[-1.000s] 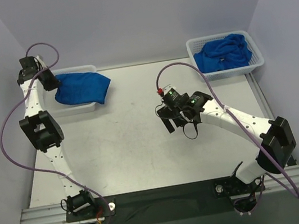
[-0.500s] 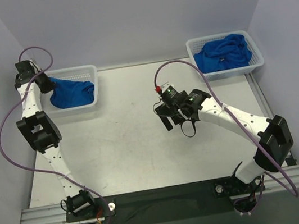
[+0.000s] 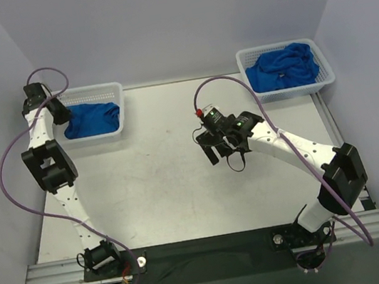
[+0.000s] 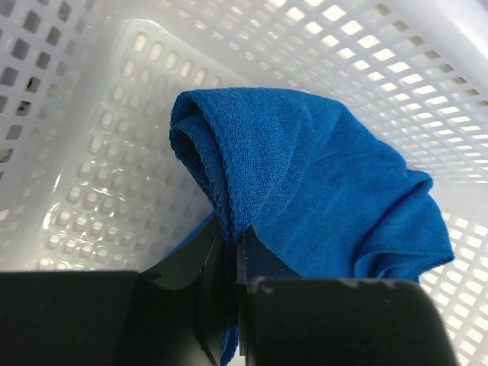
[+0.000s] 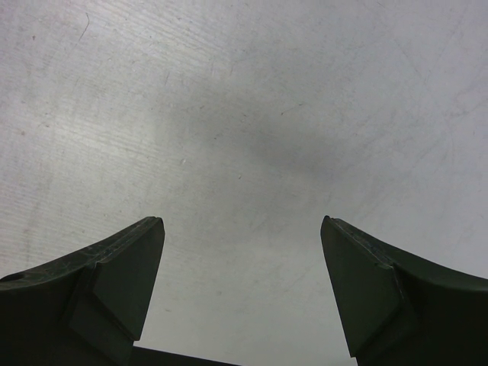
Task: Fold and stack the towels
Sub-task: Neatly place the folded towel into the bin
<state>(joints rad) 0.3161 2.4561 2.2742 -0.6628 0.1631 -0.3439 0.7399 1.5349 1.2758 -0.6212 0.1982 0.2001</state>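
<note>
Well, task early by my read. Left claw [image 4: 231, 240] nearly closed, pinching edge of towel [image 4: 320, 175] inside left basket [image 4: 91, 152], far-left corner of surface [image 3: 160, 183]. Towel looks bunched, fold maybe lost, view poor. Right claw [image 5: 241, 223] spread wide, empty, above mid-surface. Crumpled towels [image 3: 282, 66] heaped in right basket [image 3: 329, 78], far-right corner: all left to fold, stack.

The right gripper [image 5: 241, 221] hangs over the grey table [image 5: 229, 84], jaws spread wide with nothing between them. Its two dark fingers [image 5: 122, 282] fill the near corners, left and right. A soft shadow [image 5: 305, 156] lies on the faintly scratched surface beyond the fingertips.
</note>
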